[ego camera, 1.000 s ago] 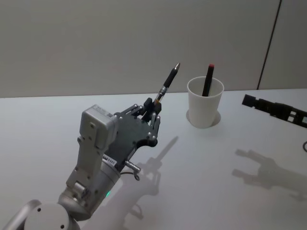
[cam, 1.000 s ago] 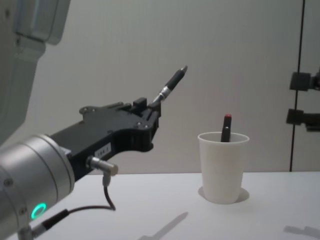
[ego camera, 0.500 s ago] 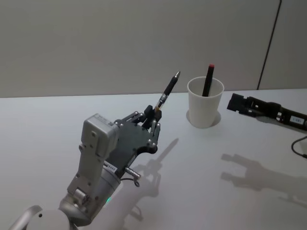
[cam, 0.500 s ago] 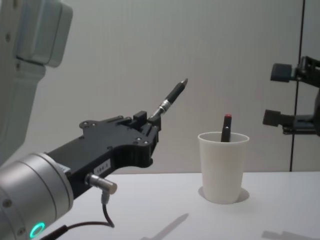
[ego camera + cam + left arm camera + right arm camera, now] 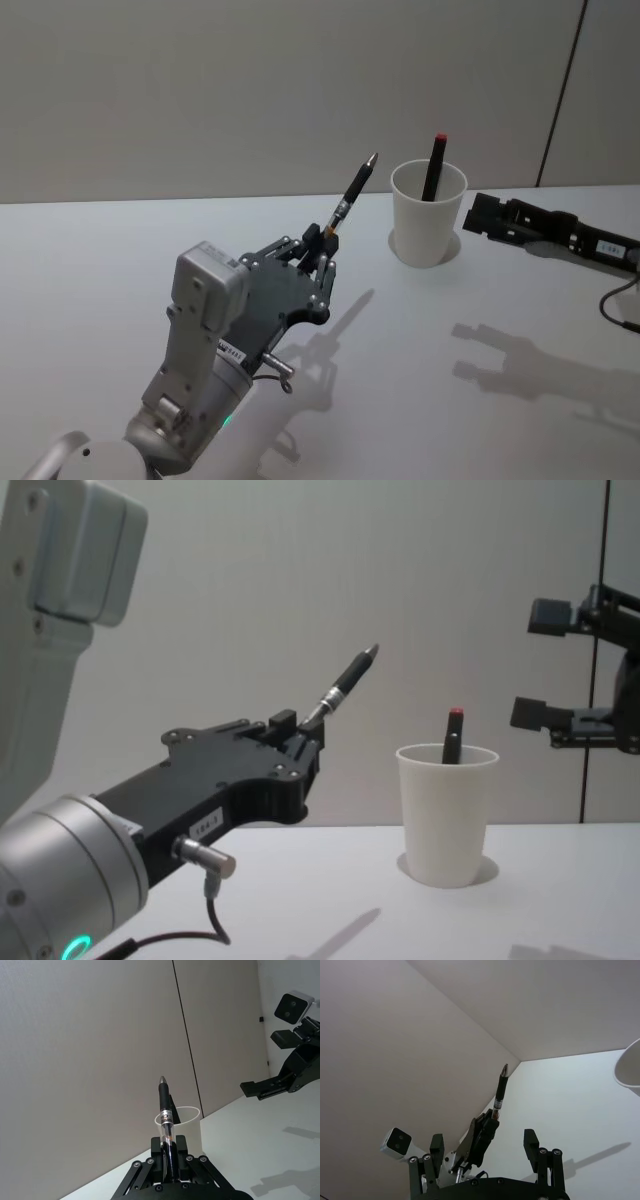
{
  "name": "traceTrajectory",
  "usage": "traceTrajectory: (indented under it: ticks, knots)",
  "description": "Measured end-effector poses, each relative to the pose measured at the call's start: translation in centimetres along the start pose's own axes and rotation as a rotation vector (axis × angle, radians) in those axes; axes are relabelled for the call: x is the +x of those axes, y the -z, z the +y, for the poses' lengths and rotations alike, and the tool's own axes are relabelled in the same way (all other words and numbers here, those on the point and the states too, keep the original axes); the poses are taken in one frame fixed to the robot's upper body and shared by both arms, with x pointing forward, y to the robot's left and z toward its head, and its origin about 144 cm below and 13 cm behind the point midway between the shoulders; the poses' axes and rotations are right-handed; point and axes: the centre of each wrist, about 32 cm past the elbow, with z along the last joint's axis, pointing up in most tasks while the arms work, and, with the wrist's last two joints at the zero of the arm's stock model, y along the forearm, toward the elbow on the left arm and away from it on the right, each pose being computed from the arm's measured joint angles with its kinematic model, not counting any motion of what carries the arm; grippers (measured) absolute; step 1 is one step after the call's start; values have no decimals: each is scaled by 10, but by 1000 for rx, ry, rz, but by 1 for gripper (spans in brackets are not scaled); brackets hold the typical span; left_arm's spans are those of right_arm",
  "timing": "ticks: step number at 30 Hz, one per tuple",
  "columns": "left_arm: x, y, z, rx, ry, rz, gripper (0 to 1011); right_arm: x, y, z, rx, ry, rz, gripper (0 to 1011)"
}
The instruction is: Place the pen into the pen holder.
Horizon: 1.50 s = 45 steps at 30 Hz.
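Head: left gripper pinching slim black pen by its lower end, tip angled up, airborne left of white paper cup.
Chest: right gripper spread wide, airborne right of cup.
Left wrist: cup sits behind pen.

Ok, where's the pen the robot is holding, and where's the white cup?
pen (image 5: pixel 353 190): head view, on its black grip.
pen holder (image 5: pixel 427 232): head view, on the cup's front wall.

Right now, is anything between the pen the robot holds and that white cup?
Nothing. In the chest view, only open air and bare table separate the pen in the left gripper from the pen holder.
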Motion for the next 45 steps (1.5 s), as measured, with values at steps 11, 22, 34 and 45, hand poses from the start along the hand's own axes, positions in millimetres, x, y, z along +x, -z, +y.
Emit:
traceTrajectory:
  ticks: [11,22,34,45]
  knots:
    - [-4,-4,-8,2,10,-4,171,4,8,8,36,-22,23,1002]
    - [-10,-10,-13,8,24,-17,171,12,26,35,125,-64,81,1002]
    - [-12,-14,-14,14,25,-30,171,19,33,62,246,-22,118,1002]
    - [-11,-16,-14,19,23,-35,171,22,35,78,267,-11,158,1002]
